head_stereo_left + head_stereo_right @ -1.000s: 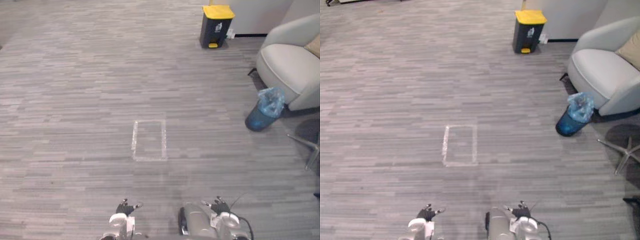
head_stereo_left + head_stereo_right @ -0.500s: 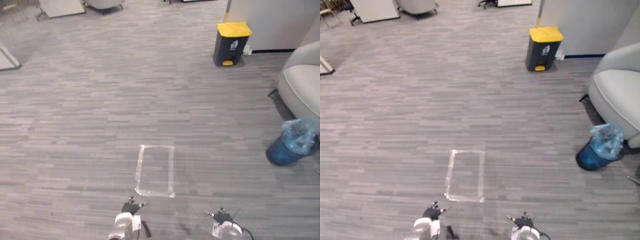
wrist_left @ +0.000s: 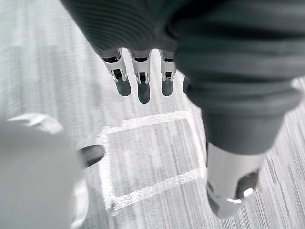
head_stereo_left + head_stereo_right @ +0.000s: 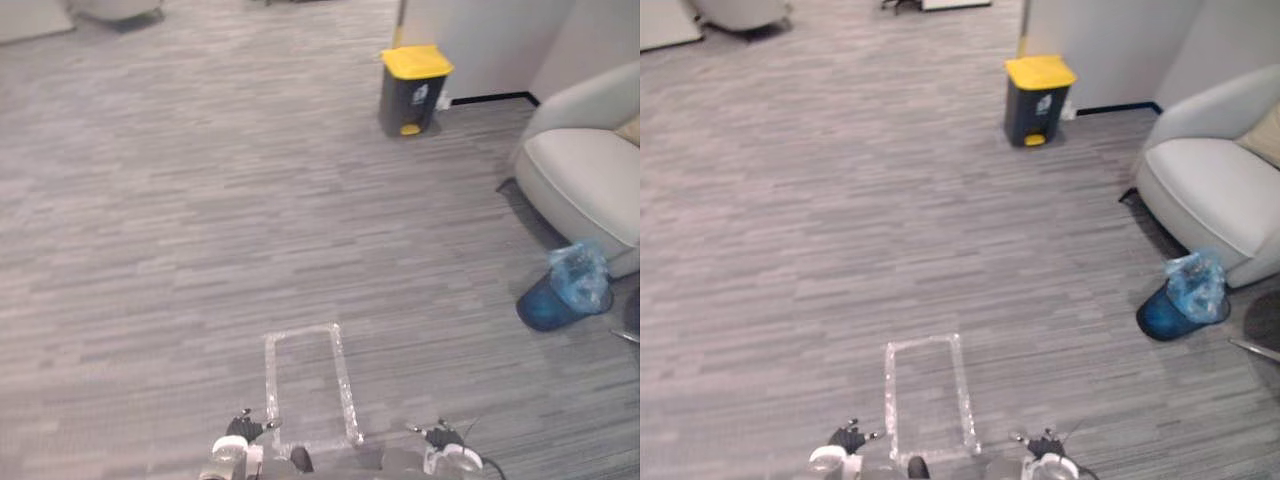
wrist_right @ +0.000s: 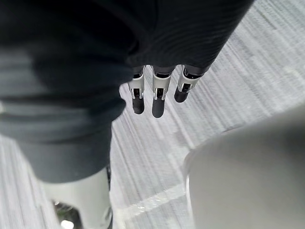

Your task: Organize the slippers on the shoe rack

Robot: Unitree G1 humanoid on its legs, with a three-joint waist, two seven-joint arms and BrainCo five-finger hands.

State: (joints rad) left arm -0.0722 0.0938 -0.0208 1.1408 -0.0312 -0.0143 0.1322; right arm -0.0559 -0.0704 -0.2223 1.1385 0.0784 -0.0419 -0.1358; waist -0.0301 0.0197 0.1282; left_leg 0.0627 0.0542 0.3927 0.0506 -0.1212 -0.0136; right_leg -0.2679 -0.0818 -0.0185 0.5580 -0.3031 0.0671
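Low over the grey striped floor point(image 4: 150, 230), my left hand point(image 4: 240, 430) and right hand point(image 4: 441, 440) hang apart, fingers straight and relaxed, holding nothing. The left is just beside the near left corner of a white taped rectangle point(image 4: 308, 388), and the right is off past its other side. Farther off, a dark bin with a yellow lid point(image 4: 412, 90) stands by a pale wall point(image 4: 480, 40), a light armchair point(image 4: 585, 180) sits to my right, and a small blue bag-lined bin point(image 4: 555, 300) stands near the armchair's foot; where the slippers lie I cannot tell.
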